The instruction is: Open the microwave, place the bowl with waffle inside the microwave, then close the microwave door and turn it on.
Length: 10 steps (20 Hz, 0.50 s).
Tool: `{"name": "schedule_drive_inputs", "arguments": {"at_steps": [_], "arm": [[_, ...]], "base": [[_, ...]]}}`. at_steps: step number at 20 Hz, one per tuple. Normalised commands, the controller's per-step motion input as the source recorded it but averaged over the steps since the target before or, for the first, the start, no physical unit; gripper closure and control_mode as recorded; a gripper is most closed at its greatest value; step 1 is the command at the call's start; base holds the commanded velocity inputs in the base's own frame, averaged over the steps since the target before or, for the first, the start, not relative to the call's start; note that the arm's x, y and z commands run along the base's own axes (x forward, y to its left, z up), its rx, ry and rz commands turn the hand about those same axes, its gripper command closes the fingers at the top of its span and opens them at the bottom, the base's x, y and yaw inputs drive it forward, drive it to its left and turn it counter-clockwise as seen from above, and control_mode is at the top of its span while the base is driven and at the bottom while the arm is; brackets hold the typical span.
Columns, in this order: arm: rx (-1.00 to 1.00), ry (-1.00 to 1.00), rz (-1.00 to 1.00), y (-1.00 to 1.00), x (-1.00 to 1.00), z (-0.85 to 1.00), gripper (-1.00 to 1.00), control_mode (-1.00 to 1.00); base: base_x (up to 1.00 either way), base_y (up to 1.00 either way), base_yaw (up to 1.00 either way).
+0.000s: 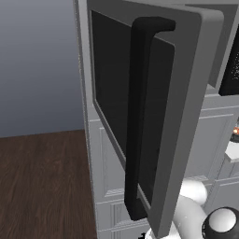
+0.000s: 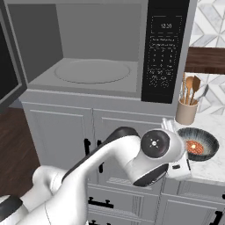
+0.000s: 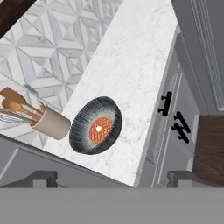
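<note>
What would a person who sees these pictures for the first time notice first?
The grey microwave door with its long black bar handle stands swung wide open, showing the empty grey microwave cavity. To its right, on the white marble counter, sits the dark round bowl holding an orange waffle, beside a beige utensil holder.

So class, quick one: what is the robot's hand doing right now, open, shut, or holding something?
Hand: open, holding nothing, poised over the bowl with waffle on the marble counter.
</note>
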Motion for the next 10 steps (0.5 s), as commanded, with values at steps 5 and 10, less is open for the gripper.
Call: {"name": "schedule_drive_inputs", "arguments": {"at_steps": [5, 10], "arm": [[0.01, 0.02, -0.01, -0.09, 0.08, 0.00, -1.00, -1.00], [0.12, 0.04, 0.00, -0.43, 0.36, -0.11, -1.00, -1.00]], "base": [[0.00, 0.00, 0.00], [0.00, 0.00, 0.00]]}}
